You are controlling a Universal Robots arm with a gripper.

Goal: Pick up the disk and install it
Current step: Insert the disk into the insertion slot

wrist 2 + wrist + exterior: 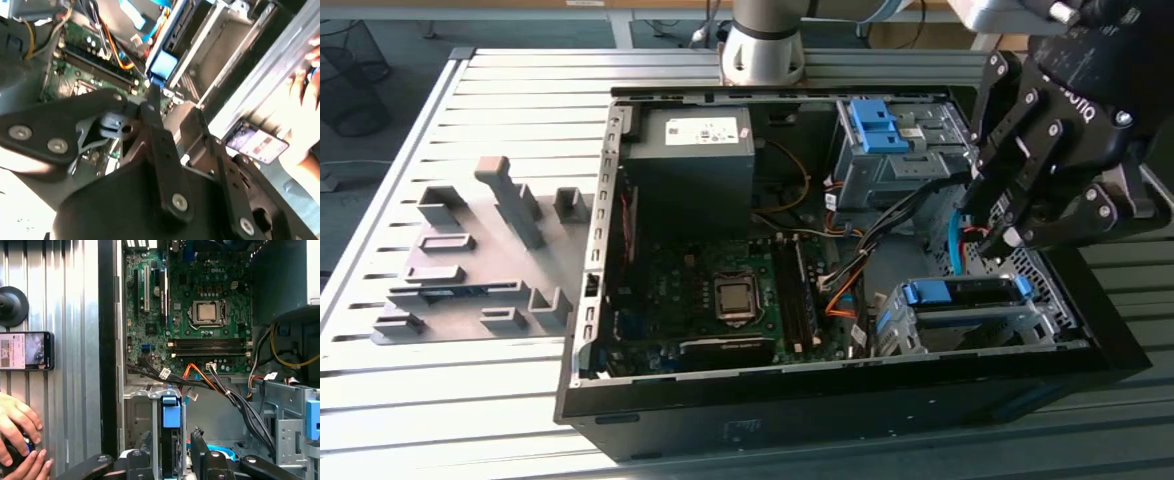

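Disk (171, 440), stiff, weighty and shock-sensitive, is standing edgewise below my jaws, which are part open above the blue bracket (170, 416).

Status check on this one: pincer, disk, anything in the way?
Pincer over the case's drive cage, fingers above the disk. Disk upright, blue bracket on top, grip not confirmed. Cable bundle close alongside; a hand on the table outside the case.
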